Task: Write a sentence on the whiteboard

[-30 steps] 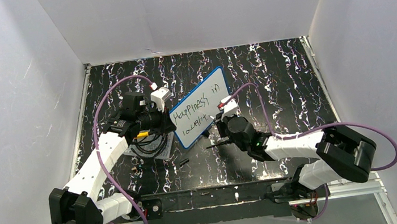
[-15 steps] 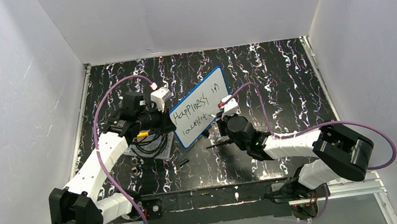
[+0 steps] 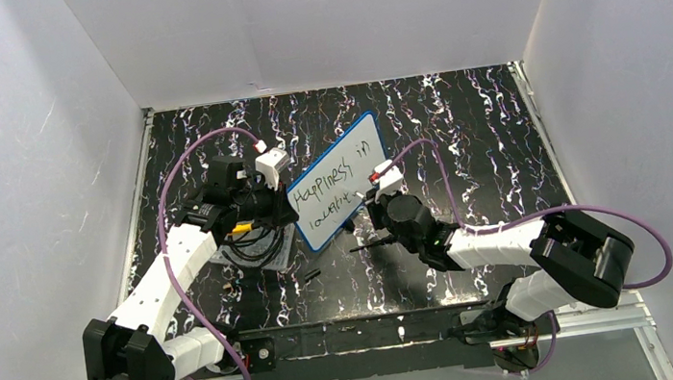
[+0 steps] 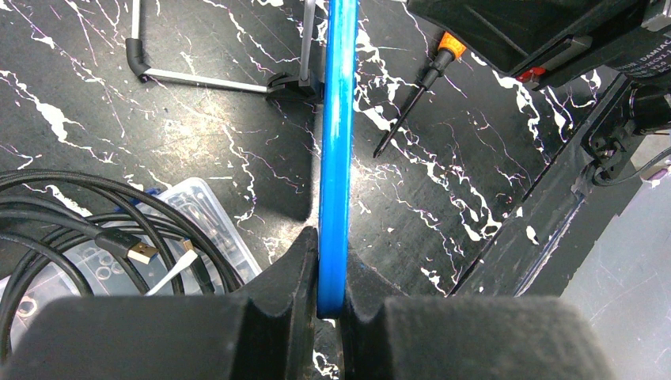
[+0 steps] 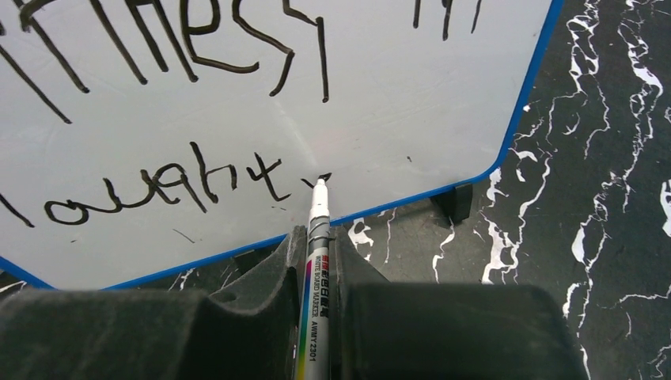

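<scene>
The whiteboard (image 3: 338, 195), white with a thin blue rim, stands tilted on a small stand at the table's middle. My left gripper (image 3: 288, 207) is shut on its left edge; in the left wrist view the blue rim (image 4: 337, 150) runs up between the jaws of the gripper (image 4: 332, 273). The sentence (image 3: 333, 190) is in black, "Happiness in" above "laught". My right gripper (image 3: 371, 213) is shut on a whiteboard marker (image 5: 315, 277), its tip touching the board (image 5: 380, 111) at a small fresh mark right of "laught" (image 5: 158, 186).
A clear plastic tray with black cable (image 3: 247, 244) lies under my left arm, also in the left wrist view (image 4: 103, 245). A small black cap (image 3: 310, 276) lies near the table's front. An orange-handled screwdriver (image 4: 411, 103) lies in front of the board. White walls enclose the table.
The right gripper has shifted slightly right along the lower line with the marker; a small new stroke shows after "laught". The left arm and board have not moved.
</scene>
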Controlling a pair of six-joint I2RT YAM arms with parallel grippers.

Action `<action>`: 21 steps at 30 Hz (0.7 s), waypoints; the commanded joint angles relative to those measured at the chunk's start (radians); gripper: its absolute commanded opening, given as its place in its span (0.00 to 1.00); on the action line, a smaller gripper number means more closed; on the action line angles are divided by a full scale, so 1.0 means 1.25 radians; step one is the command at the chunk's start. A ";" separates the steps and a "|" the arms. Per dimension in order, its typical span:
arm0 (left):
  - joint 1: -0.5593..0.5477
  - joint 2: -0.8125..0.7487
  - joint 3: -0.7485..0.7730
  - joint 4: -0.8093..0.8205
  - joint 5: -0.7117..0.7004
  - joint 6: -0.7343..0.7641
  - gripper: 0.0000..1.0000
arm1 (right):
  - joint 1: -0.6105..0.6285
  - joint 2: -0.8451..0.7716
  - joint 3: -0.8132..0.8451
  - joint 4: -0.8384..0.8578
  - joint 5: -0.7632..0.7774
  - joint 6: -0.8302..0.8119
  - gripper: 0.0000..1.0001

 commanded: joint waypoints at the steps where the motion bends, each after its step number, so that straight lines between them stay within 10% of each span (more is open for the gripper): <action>1: -0.002 -0.028 0.014 0.001 0.032 -0.008 0.00 | 0.001 -0.021 0.024 0.076 -0.052 -0.005 0.01; 21: -0.003 -0.029 0.014 0.000 0.032 -0.007 0.00 | 0.002 0.020 0.030 0.012 -0.040 0.039 0.01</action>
